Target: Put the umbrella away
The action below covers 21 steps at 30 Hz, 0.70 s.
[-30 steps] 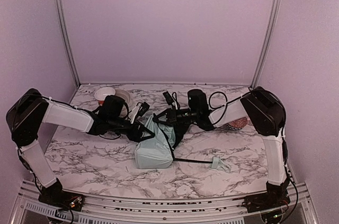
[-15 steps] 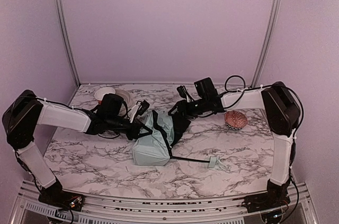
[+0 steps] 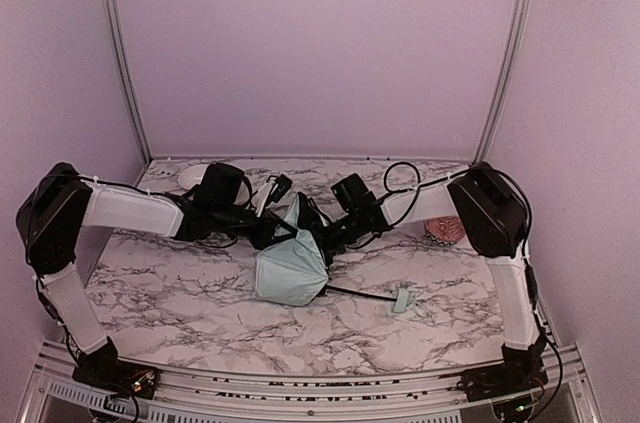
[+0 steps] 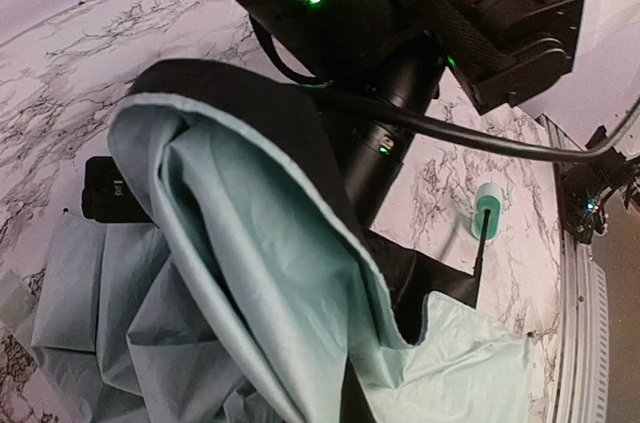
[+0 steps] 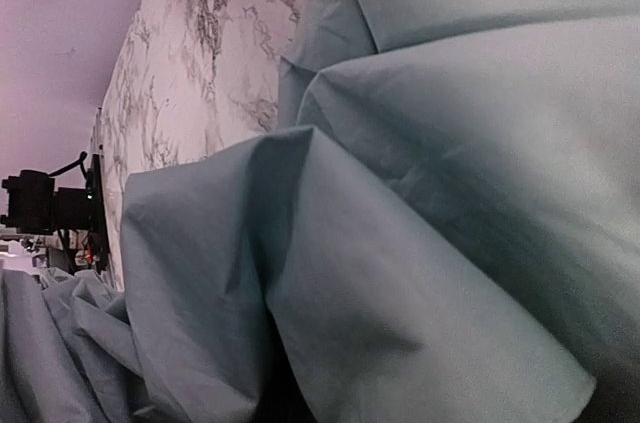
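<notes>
The umbrella (image 3: 290,268) lies mid-table as a bunched mint-green canopy, its black shaft running right to the small pale green handle (image 3: 402,300). The canopy's top edge is pulled up into a peak between the two arms. My left gripper (image 3: 283,231) is at that peak from the left, shut, with a fold of canopy (image 4: 250,243) rising to where its jaws are; the fingers are hidden. From the right, my right gripper (image 3: 322,233) is pressed into the fabric. Canopy (image 5: 420,193) fills its wrist view and hides its fingers. The handle (image 4: 488,208) also shows in the left wrist view.
A pink patterned round lump (image 3: 441,230) sits by the right arm's elbow. A white bowl (image 3: 192,175) stands at the back left behind the left arm. Cables loop above the right wrist. Walls enclose the table on three sides.
The left gripper closed and shifted back and right. The right gripper let go, swung off to the back right, then returned into the fabric. The canopy is now bunched taller and narrower.
</notes>
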Tool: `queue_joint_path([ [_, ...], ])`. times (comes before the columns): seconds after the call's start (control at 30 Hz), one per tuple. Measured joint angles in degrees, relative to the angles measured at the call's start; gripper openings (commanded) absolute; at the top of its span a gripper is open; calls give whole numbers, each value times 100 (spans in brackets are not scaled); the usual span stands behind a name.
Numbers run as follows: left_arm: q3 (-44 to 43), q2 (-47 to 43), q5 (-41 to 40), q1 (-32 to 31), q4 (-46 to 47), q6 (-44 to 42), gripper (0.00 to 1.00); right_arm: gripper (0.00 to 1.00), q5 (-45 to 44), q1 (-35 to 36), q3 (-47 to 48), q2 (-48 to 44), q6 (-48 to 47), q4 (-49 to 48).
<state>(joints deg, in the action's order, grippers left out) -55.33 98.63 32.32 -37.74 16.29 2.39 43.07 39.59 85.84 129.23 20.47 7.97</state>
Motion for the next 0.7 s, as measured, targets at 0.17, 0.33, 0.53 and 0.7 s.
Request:
queue_joint_path([
  [0.17,-192,894,-304,24,-306,-13,0,8,343,-144,-385,-68,463,-608],
  [0.33,-55,1176,-398,28,-459,-37,0,10,369,-514,-713,-363,826,-800],
  [0.53,-15,1169,-426,28,-415,-37,0,26,-378,-815,-776,-1445,136,-461],
  [0.7,-22,1196,-385,28,-409,-28,0,50,-1172,-153,-1217,-2898,-1668,-435],
])
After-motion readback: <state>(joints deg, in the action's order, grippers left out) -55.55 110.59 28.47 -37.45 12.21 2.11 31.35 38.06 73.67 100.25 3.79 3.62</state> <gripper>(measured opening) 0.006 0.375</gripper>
